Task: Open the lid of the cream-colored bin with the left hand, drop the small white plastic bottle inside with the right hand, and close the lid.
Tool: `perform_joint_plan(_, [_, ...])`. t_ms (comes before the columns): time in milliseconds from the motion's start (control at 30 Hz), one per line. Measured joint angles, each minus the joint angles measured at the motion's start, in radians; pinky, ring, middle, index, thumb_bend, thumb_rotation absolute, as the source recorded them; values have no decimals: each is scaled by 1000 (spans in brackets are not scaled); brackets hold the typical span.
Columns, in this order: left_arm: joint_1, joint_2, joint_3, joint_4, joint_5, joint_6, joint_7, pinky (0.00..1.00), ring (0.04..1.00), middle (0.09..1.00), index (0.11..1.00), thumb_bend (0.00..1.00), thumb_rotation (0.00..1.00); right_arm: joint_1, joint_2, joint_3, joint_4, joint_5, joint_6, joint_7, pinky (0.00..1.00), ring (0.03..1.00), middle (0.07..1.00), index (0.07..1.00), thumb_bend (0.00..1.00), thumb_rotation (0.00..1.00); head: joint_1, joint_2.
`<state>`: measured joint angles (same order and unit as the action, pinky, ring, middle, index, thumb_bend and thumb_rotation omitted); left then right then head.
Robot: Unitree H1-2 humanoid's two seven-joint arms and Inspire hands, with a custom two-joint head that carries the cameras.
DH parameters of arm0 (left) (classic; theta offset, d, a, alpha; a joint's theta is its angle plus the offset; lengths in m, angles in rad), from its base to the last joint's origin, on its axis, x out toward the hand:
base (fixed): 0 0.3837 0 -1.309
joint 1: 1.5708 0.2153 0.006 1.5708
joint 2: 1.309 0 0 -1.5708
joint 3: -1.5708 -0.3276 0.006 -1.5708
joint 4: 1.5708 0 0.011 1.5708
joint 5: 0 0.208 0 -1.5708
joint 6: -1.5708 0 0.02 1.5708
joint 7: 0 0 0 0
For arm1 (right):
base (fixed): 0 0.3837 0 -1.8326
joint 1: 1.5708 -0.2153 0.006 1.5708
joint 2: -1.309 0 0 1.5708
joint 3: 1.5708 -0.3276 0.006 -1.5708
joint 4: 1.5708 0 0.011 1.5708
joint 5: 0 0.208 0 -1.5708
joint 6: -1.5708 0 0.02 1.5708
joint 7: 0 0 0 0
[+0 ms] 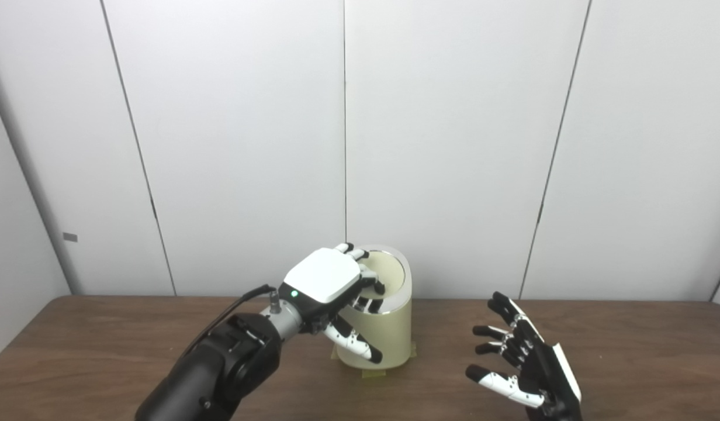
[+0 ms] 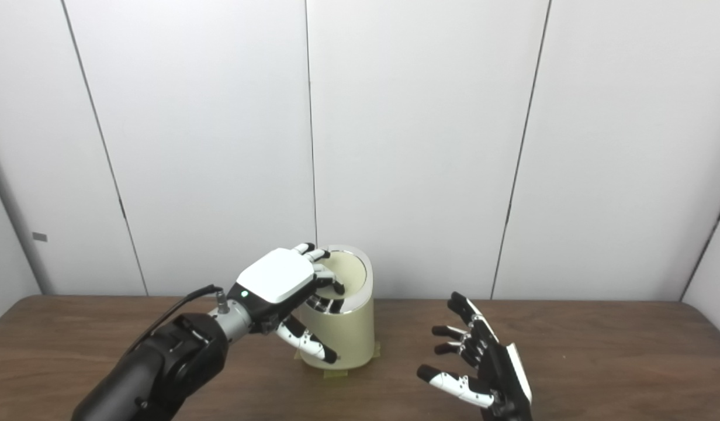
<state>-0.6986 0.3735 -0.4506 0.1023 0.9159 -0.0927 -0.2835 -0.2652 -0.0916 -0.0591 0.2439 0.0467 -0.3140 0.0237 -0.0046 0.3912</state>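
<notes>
Left hand (image 1: 328, 286) sits on top of the cream-colored bin (image 1: 380, 327) at table (image 1: 629, 339) centre, fingers curled down onto the lid (image 1: 389, 272), thumb against the bin's near wall; can't tell if the lid is shut or slightly tipped. Right hand (image 1: 521, 362) hovers right of the bin, fingers spread, holding nothing. No small white bottle visible anywhere, so I'd judge it's already dropped in and only the lid closing is left.

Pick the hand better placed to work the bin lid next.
Left. The left hand is already over the bin, its fingers curled on the lid. The right hand is open, holding nothing, off to the side above the table. No bottle is visible.
</notes>
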Motion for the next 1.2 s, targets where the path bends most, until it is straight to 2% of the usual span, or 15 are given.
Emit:
perform_joint_plan(100, [33, -7, 48, -2, -46, -10, 35, 993, 931, 783, 791, 896, 443, 0, -1, 0, 1, 0, 0, 0, 561, 706, 896, 880, 861, 258, 0, -2])
perform_joint_plan(200, [69, -39, 128, 5, -104, -17, 102, 988, 927, 805, 808, 870, 419, 0, -1, 0, 2, 0, 0, 0, 565, 710, 897, 881, 860, 260, 0, -2])
perform_joint_plan(267, [79, -55, 178, 14, -164, -35, 137, 863, 915, 863, 864, 808, 391, 0, -1, 0, 2, 0, 1, 0, 558, 707, 898, 884, 859, 257, 2, -2])
perform_joint_plan(333, [87, -74, 234, 27, -255, -55, 169, 787, 898, 905, 901, 787, 361, 0, 0, 1, 2, 0, 1, 1, 554, 706, 898, 884, 860, 255, 3, 0])
perform_joint_plan(467, [131, -134, 344, 9, -449, -66, 203, 766, 898, 927, 932, 785, 344, 0, -1, 0, 2, 0, 4, 1, 554, 700, 895, 879, 856, 244, 9, 0])
perform_joint_plan(567, [201, -194, 406, -42, -584, -67, 228, 749, 902, 916, 929, 774, 344, 0, -5, 0, 2, 0, 9, 1, 549, 694, 891, 878, 853, 241, 12, 0])
perform_joint_plan(633, [253, -228, 445, -69, -664, -47, 233, 706, 865, 886, 910, 767, 344, 0, -7, 0, 2, -3, 10, 1, 548, 696, 894, 882, 847, 240, 15, 2])
perform_joint_plan(800, [354, -245, 509, -105, -791, -5, 237, 705, 772, 822, 878, 754, 375, 0, -16, 1, 2, -8, 10, 4, 552, 699, 894, 884, 849, 246, 17, 8])
perform_joint_plan(867, [392, -242, 523, -106, -823, -6, 237, 653, 750, 805, 863, 721, 351, 1, -18, 1, 2, -10, 10, 6, 559, 702, 893, 885, 848, 250, 18, 9])
perform_joint_plan(967, [448, -238, 531, -106, -901, -20, 213, 573, 735, 790, 833, 661, 252, 4, -18, 2, -3, -10, 15, 11, 564, 706, 889, 881, 845, 226, 14, 15])
perform_joint_plan(1067, [483, -238, 535, -106, -945, -52, 196, 564, 730, 780, 818, 677, 242, 16, -18, 2, -30, -6, 37, 13, 556, 706, 885, 883, 850, 228, 11, 21])
perform_joint_plan(1200, [490, -237, 544, -106, -974, -56, 195, 561, 699, 752, 812, 698, 247, 19, -18, 1, -42, 4, 41, 15, 537, 703, 885, 880, 853, 228, 9, 29])
